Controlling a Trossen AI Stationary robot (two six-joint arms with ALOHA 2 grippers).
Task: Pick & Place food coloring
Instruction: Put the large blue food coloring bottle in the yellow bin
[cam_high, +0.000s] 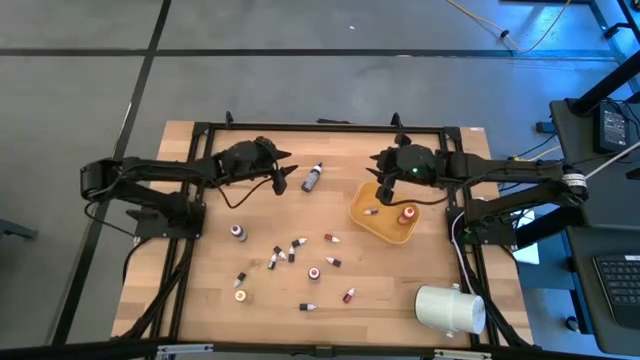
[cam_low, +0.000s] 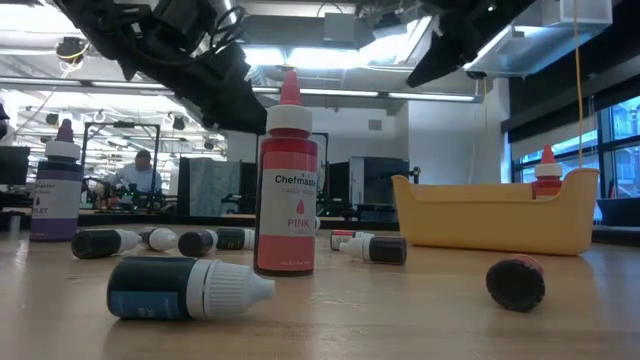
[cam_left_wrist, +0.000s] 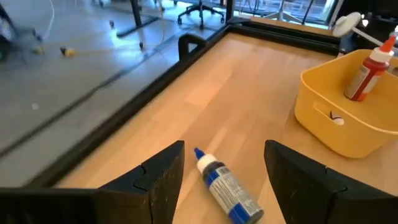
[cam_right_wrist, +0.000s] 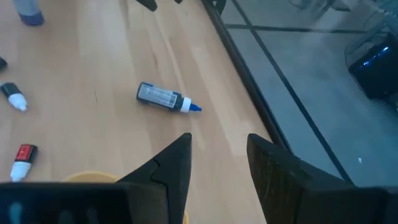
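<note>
Several tiny food coloring bottles (cam_high: 295, 250) lie or stand scattered on the middle of the wooden table; a pink one (cam_low: 288, 180) stands upright and a dark one (cam_low: 185, 288) lies on its side. The slightly larger dark bottle (cam_high: 312, 177) with a blue label (cam_left_wrist: 227, 186) lies on its side near the far edge. My left gripper (cam_high: 283, 172) is open and empty just left of it, its fingers (cam_left_wrist: 168, 168) well above the table. My right gripper (cam_high: 385, 185) is open and empty (cam_right_wrist: 217, 138) above the far left corner of the yellow bowl (cam_high: 385, 215).
The yellow bowl (cam_left_wrist: 339, 112) holds an upright red bottle (cam_high: 407, 214) and a small lying bottle (cam_high: 370, 211). A big white cylinder (cam_high: 450, 308) lies at the near right. A black frame (cam_high: 320, 127) rims the table's far edge. A purple bottle (cam_low: 55, 185) stands at left.
</note>
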